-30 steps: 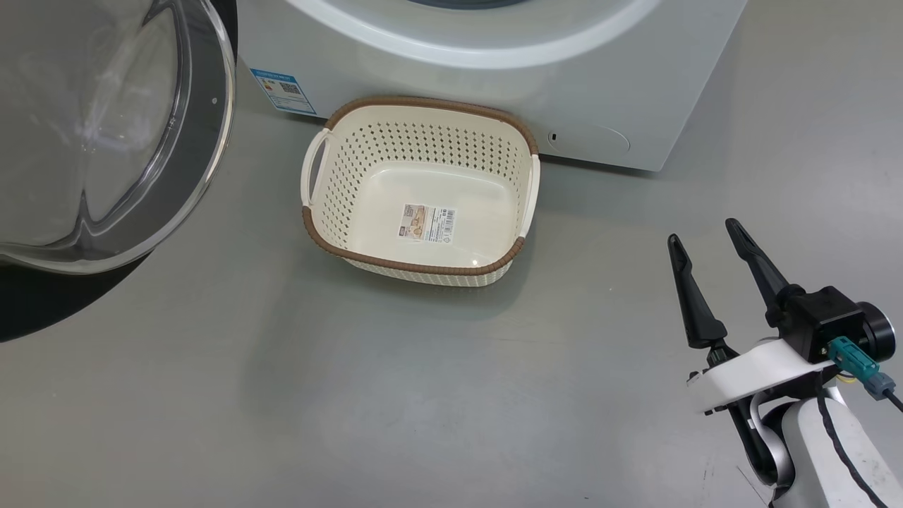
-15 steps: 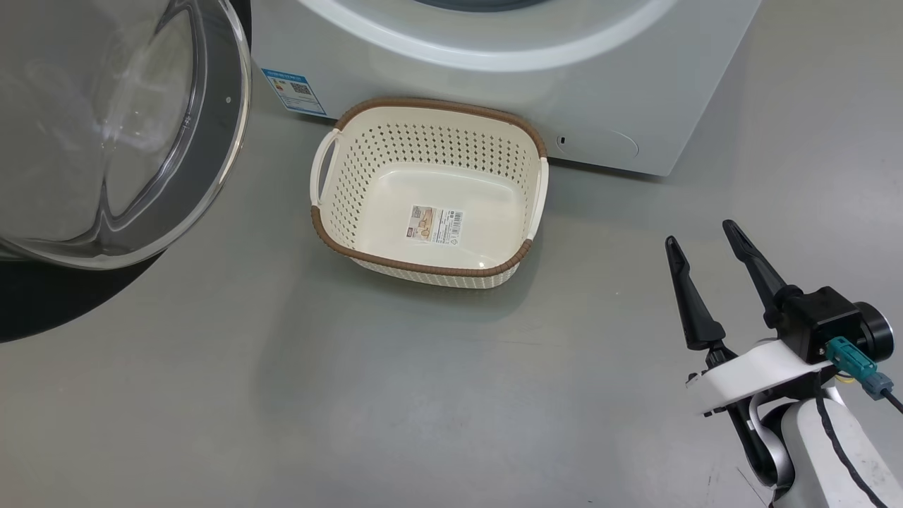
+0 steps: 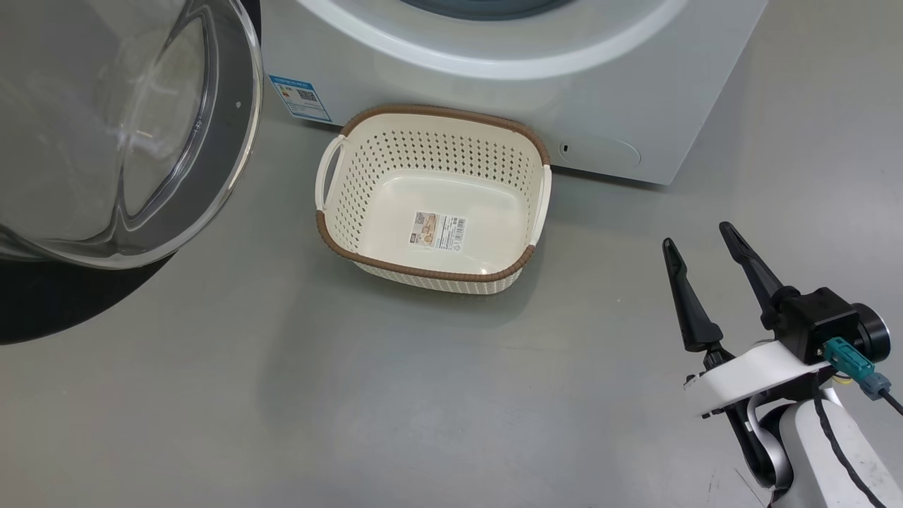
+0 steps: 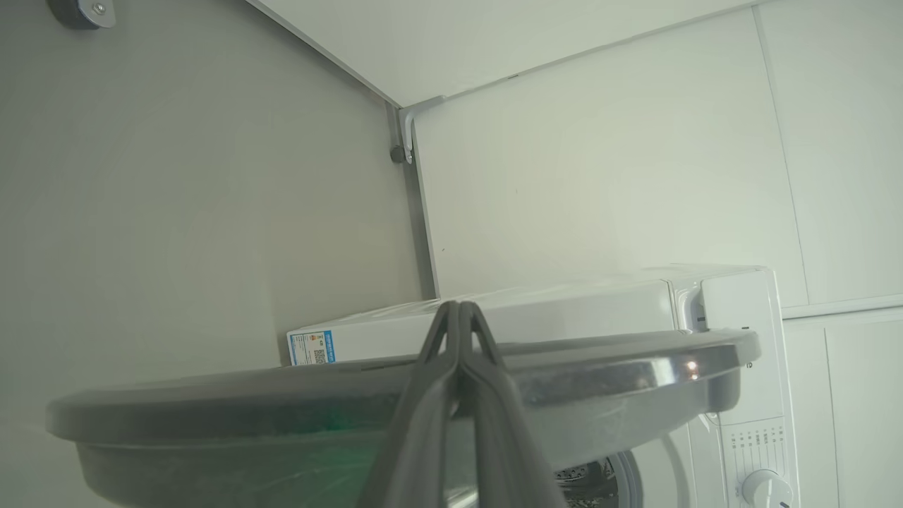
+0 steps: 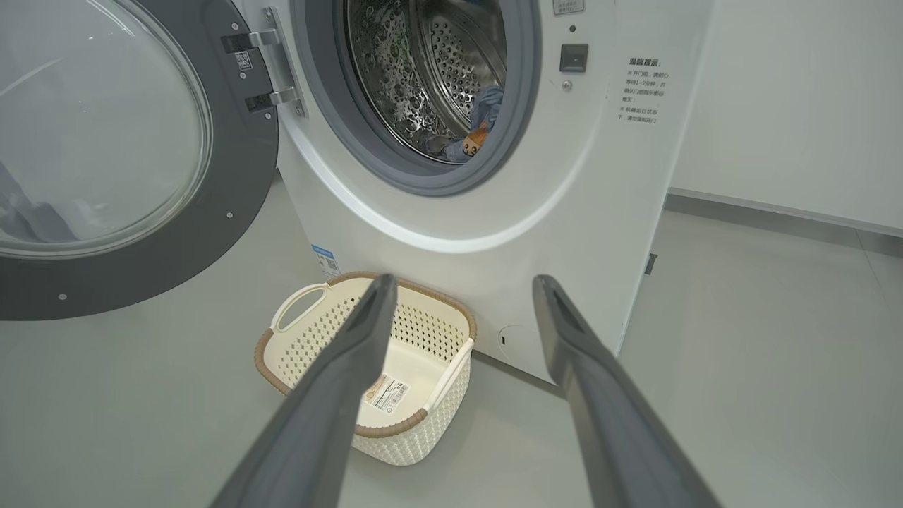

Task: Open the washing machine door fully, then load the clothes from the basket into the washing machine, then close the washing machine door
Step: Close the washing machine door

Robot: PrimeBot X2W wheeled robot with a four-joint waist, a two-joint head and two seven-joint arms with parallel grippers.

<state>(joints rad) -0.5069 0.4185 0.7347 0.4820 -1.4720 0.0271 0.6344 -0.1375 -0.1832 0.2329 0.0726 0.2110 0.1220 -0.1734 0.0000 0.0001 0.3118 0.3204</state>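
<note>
Gaping wide over the floor [image 3: 423, 395], right hand [image 3: 695, 233]; left hand [image 4: 458, 305] closed.

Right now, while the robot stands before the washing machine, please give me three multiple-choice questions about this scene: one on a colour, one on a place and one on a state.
1. What colour is the rim of the basket?
A. blue
B. black
C. brown

2. Where are the clothes?
A. in the drum of the washing machine
B. in the basket
C. on the floor

3. In what state is the door of the machine?
A. shut
B. swung open
C. taken off

Answers:
1 C: a brown band runs around the top of the cream walls.
2 A: blue cloth lies inside the drum, and the basket holds nothing but its sticker.
3 B: the door hangs to one side and the drum is in plain sight.
</note>
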